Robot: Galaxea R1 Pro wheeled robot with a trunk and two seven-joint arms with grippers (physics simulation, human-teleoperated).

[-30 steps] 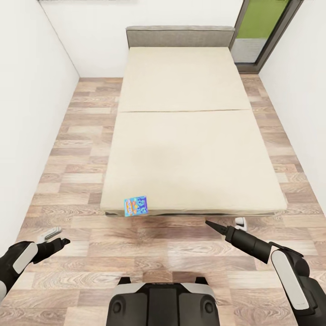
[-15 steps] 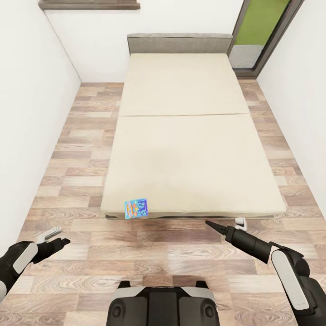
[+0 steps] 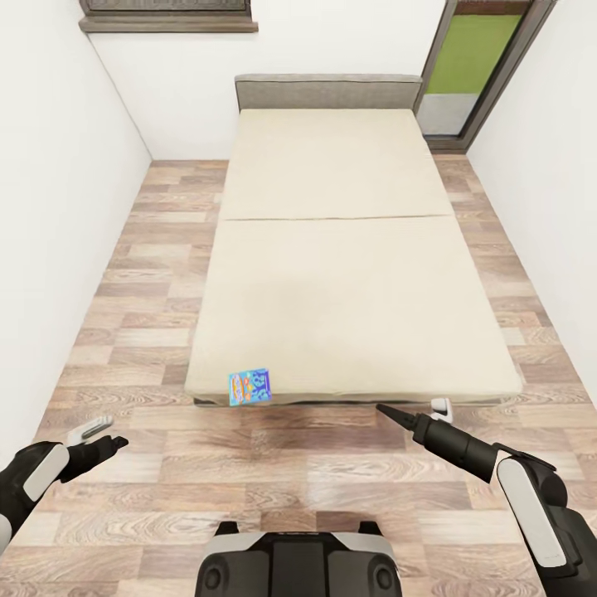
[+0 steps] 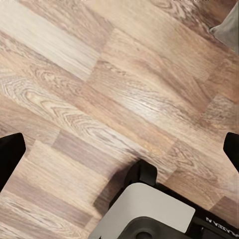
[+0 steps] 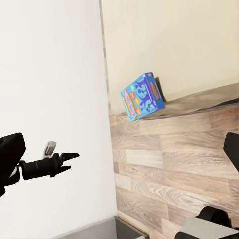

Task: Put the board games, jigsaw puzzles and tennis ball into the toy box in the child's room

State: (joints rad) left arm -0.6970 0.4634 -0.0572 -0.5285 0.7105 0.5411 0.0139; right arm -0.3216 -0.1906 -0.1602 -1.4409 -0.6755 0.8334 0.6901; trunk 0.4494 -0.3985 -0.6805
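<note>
A small blue board game (image 3: 250, 386) lies flat on the bed (image 3: 348, 282), at the near left edge of the beige mattress. The right wrist view shows the same blue box (image 5: 143, 96) at the mattress edge. My left gripper (image 3: 106, 434) hovers open over the floor, near and to the left of the bed's foot. My right gripper (image 3: 414, 410) is open too, low over the floor just in front of the bed's near edge and right of the box. Nothing is held. The table, toy box, jigsaw puzzles and tennis ball are out of view.
White walls close in on both sides, leaving a strip of wood-plank floor (image 3: 141, 290) beside the bed. A window ledge (image 3: 170, 23) is at the back left and a glazed door (image 3: 474, 66) at the back right. My base (image 3: 298, 564) sits at the near edge.
The whole picture has slid down a little, bringing the back window ledge into view: the camera moved. Both arms and the blue box keep their places.
</note>
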